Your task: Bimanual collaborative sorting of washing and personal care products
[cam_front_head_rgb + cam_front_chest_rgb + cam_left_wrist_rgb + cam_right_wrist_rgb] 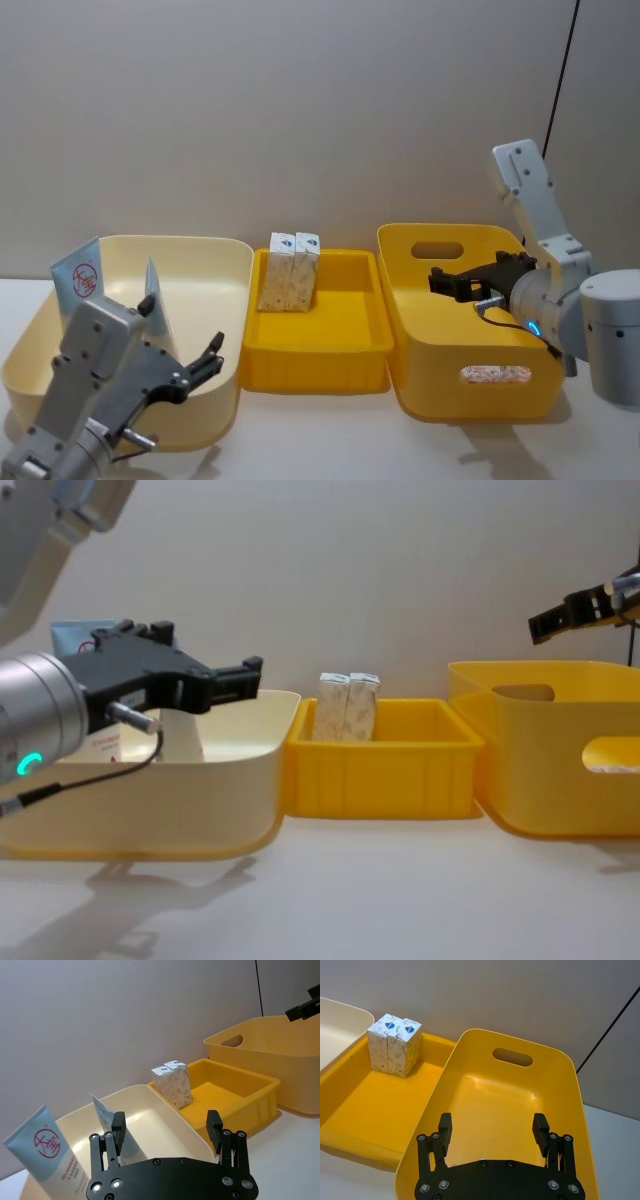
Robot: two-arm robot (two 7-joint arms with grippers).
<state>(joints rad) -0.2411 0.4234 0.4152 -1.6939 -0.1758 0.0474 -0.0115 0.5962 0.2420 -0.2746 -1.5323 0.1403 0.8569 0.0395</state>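
Head view: left gripper (pixel 205 365) spread wide over the cream bin's (pixel 200 262) front edge; two tubes (pixel 82 280) lean in its left half. Right wrist view — right gripper (pixel 492 1122) gapes over the yellow bin (pixel 560 1090); two cartons (pixel 395 1045) stand in the tray's (pixel 370 1105) back left corner.

Silver-grey cylindrical arm housings (pixel 610 330) carry blue indicator lights (pixel 533 328); the left gripper (pixel 166 1120) and right gripper (pixel 492 1122) are black, screw-fastened plates.

Tube (pixel 50 1156): red circle logo, small red print unreadable. Cartons (pixel 395 1045): blue emblem on tops.
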